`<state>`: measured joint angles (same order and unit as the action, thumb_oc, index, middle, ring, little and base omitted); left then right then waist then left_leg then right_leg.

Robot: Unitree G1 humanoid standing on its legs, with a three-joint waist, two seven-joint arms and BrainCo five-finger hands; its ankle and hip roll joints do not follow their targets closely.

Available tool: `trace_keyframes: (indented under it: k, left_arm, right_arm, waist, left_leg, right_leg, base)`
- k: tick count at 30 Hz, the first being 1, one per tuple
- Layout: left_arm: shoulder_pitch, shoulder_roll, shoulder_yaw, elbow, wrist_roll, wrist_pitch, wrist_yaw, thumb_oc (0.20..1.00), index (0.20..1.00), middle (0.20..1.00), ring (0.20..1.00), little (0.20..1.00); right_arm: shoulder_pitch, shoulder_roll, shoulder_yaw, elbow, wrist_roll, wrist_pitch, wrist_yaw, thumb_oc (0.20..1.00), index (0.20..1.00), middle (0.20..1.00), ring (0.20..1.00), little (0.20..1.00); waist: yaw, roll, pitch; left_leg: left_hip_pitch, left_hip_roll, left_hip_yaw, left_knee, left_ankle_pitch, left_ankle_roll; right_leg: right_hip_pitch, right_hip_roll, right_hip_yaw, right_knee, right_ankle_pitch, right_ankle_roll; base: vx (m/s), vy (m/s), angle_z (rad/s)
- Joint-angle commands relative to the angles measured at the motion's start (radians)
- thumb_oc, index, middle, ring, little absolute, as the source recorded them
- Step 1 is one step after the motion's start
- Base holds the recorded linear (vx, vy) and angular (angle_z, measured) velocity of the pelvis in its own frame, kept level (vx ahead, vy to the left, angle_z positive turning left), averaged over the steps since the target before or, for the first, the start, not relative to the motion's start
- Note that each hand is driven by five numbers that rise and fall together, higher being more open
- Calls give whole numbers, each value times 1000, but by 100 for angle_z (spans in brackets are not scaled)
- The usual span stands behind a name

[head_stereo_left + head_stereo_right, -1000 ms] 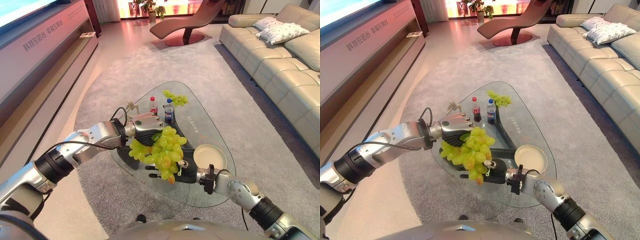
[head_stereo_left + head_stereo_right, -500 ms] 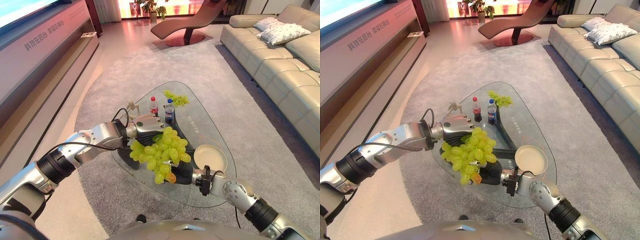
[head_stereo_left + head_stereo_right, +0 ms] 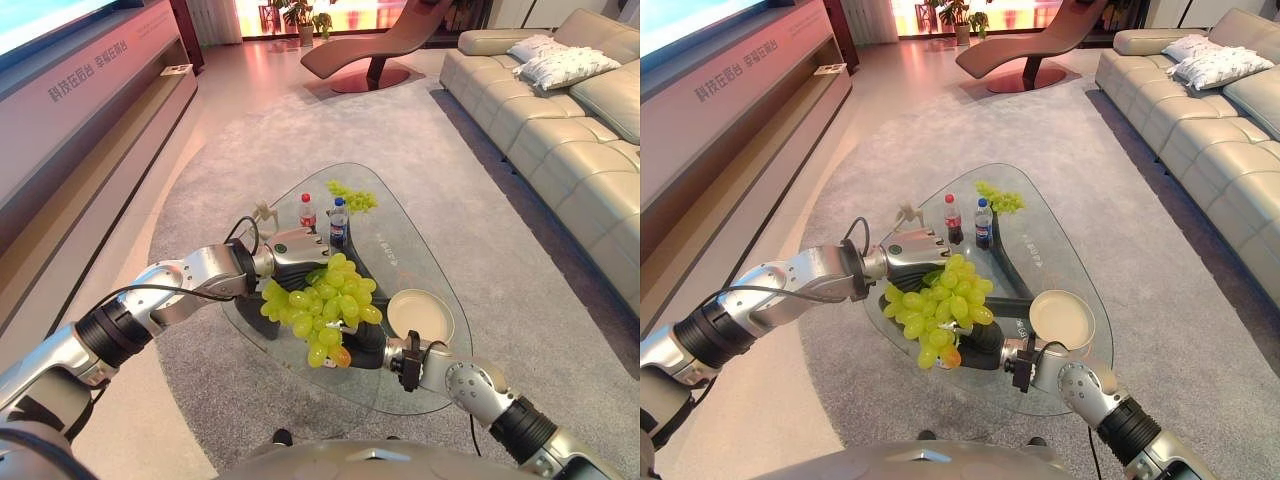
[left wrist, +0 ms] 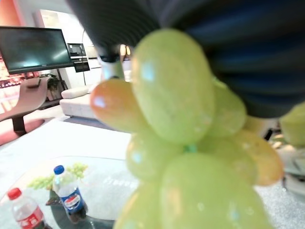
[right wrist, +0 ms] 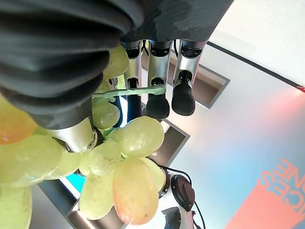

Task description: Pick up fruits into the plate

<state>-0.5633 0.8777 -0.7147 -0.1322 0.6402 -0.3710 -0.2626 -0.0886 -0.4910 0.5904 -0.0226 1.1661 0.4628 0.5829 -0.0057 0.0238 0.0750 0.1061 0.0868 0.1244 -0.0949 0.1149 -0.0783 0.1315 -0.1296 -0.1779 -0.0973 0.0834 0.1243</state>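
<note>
You are carrying the grape bunch [image 3: 322, 305] above the glass worktop [image 3: 400, 250], left hand [image 3: 292, 251] gripping its top, right hand [image 3: 368, 345] cupping underneath, probably supporting it toward the plate [image 3: 420, 314] just right.

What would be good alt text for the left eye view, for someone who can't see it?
Two robot hands, the left hand and the right hand, hold a big bunch of green grapes above a glass coffee table. An empty cream plate sits just to the right, with two small bottles and a second grape bunch farther back.
</note>
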Motion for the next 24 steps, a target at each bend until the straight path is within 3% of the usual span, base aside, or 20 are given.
trace_keyframes:
  k: [1,2,10,18,24]
  left_arm:
    - [-59,-12,12,28,-11,20,26,900,900,900,900,900]
    - [-57,-13,14,30,-15,26,26,1000,1000,1000,1000,1000]
    - [67,-17,109,75,-64,120,49,1000,1000,1000,1000,1000]
    - [226,-16,213,174,-89,156,134,1000,1000,1000,1000,1000]
    - [344,-26,313,314,-214,208,180,1000,1000,1000,1000,1000]
  right_arm:
    - [-55,52,-34,-92,-12,-88,-1,200,200,200,200,200]
    - [-55,49,-37,-91,-26,-97,-3,200,200,200,200,200]
    - [-33,-33,-143,-81,-222,-181,-47,200,200,200,200,200]
    - [14,-106,-254,-25,-341,-243,-33,200,200,200,200,200]
    - [37,-184,-351,88,-528,-320,-52,200,200,200,200,200]
  waist:
    - [8,-31,25]
    - [8,-32,26]
    - [4,-40,30]
    - [4,-48,45]
    - [9,-60,58]
  left_leg:
    - [82,-33,10,8,-202,23]
    - [82,-32,10,8,-201,23]
    - [86,-25,20,8,-201,22]
    - [88,-18,28,8,-200,21]
    - [87,-11,31,8,-198,17]
  right_leg:
    - [54,-17,-56,14,-109,35]
    - [53,-17,-56,13,-109,34]
    - [53,-15,-50,11,-105,35]
    - [53,-13,-47,12,-103,33]
    - [52,-14,-53,12,-102,34]
  base:
    - [0,0,0]
    - [0,0,0]
    - [6,-4,-1]
    - [0,0,0]
    - [6,-3,0]
